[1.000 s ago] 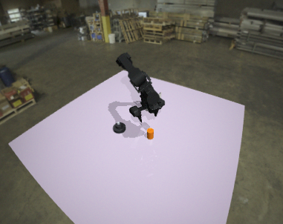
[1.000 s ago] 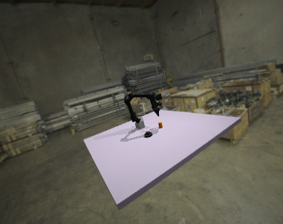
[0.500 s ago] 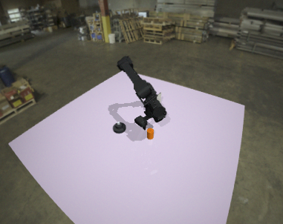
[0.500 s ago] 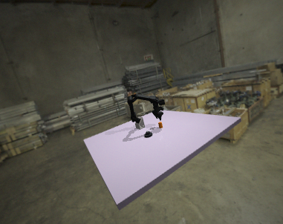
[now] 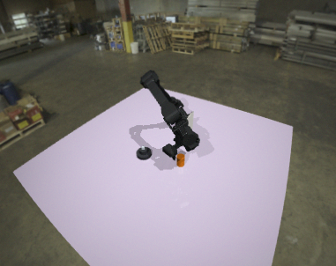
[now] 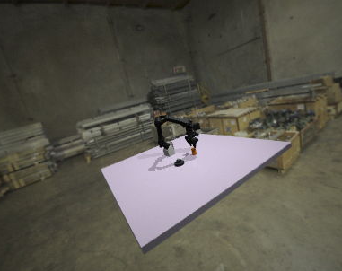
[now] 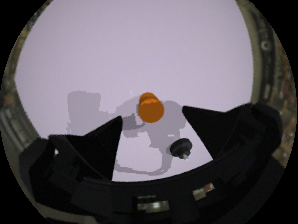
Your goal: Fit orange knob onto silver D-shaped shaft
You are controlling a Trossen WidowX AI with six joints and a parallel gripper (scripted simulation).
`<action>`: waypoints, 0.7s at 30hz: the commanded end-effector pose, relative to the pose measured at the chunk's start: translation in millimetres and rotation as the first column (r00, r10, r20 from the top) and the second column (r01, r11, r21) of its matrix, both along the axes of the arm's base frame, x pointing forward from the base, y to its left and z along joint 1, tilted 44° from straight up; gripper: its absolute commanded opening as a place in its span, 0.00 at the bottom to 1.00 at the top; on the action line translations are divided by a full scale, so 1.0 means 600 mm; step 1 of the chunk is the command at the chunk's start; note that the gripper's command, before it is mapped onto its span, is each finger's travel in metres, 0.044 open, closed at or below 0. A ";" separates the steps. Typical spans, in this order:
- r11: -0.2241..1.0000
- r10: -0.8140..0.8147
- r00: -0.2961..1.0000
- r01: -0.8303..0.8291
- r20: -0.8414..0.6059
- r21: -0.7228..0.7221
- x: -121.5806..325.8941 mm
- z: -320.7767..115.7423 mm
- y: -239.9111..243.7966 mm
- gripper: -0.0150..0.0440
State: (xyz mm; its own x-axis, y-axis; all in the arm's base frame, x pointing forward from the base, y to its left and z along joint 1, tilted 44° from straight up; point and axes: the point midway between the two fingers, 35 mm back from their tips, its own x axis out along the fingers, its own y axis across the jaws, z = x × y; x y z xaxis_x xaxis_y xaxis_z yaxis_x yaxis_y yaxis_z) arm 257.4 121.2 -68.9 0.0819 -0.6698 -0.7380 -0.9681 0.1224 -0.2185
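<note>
Your gripper: x1, blk, fingers wide open, nothing held. Orange knob: x1, upright on the pale tabletop, just below your fingertips, ahead of the gap in wrist cam. Rd. pedestal w/ silver shaft: x1 ea., off to one side of your gripper, well apart from knob; shaft bare.

From here I see a matte black arm with chunky, rounded joints, and a black gripper whose dark fingers taper to blunt points.
</note>
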 end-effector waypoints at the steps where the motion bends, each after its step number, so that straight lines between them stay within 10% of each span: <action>1: 1.000 0.000 1.000 0.000 -0.005 -0.006 0.000 -0.010 -0.011 1.00; 21: 1.000 0.000 1.000 0.000 -0.004 -0.007 0.005 -0.049 -0.047 1.00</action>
